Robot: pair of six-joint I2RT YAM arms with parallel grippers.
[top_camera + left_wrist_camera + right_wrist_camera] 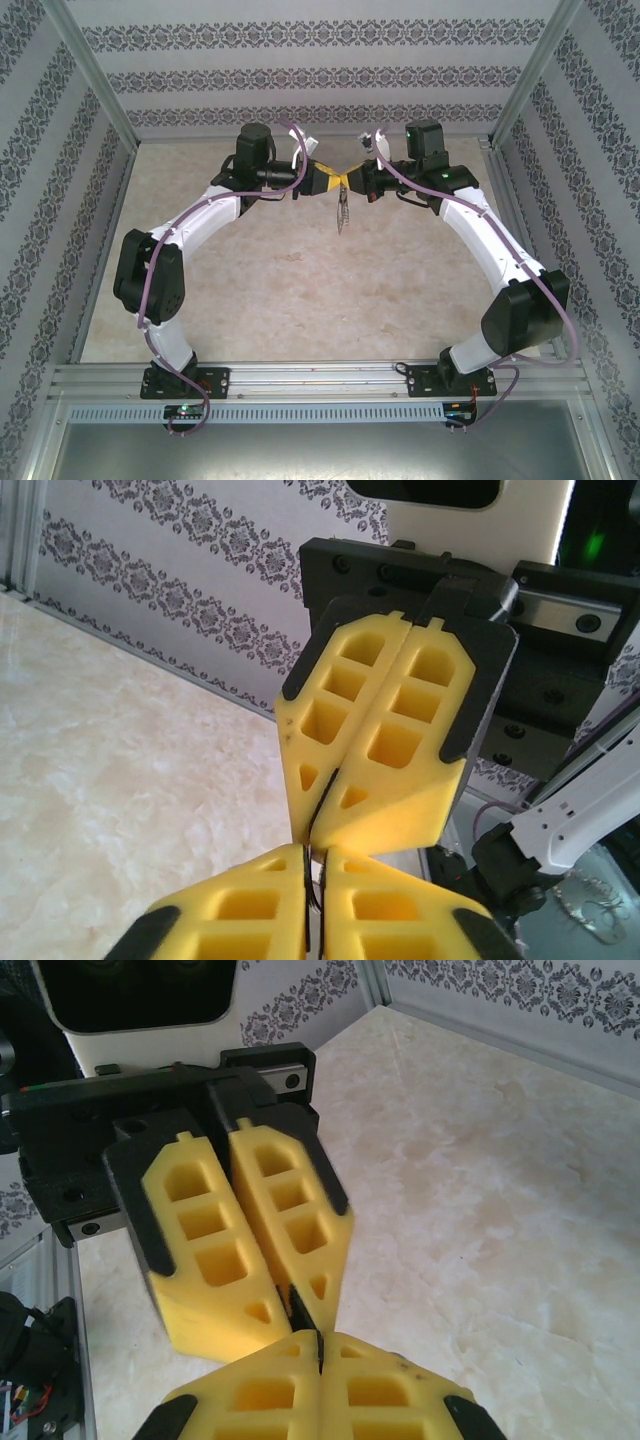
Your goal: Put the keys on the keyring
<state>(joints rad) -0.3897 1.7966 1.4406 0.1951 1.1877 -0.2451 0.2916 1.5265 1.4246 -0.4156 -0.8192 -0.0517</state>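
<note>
Upper centre, overhead: both arms arch inward, left claw slightly open and right claw shut, tip to tip, keyring dangling beneath; which holds it is unclear. Right wrist view adds a dark sliver between the fingertips.

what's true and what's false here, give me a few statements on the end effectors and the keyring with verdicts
1. The left end effector and the right end effector meet tip to tip above the table. True.
2. The left end effector is wide open. False: it is only slightly open.
3. The keyring hangs below the point where the tips meet. True.
4. The keyring lies flat on the table near the left arm's base. False: it dangles in the air between the two arms.
5. The right end effector is shut. True.
</note>
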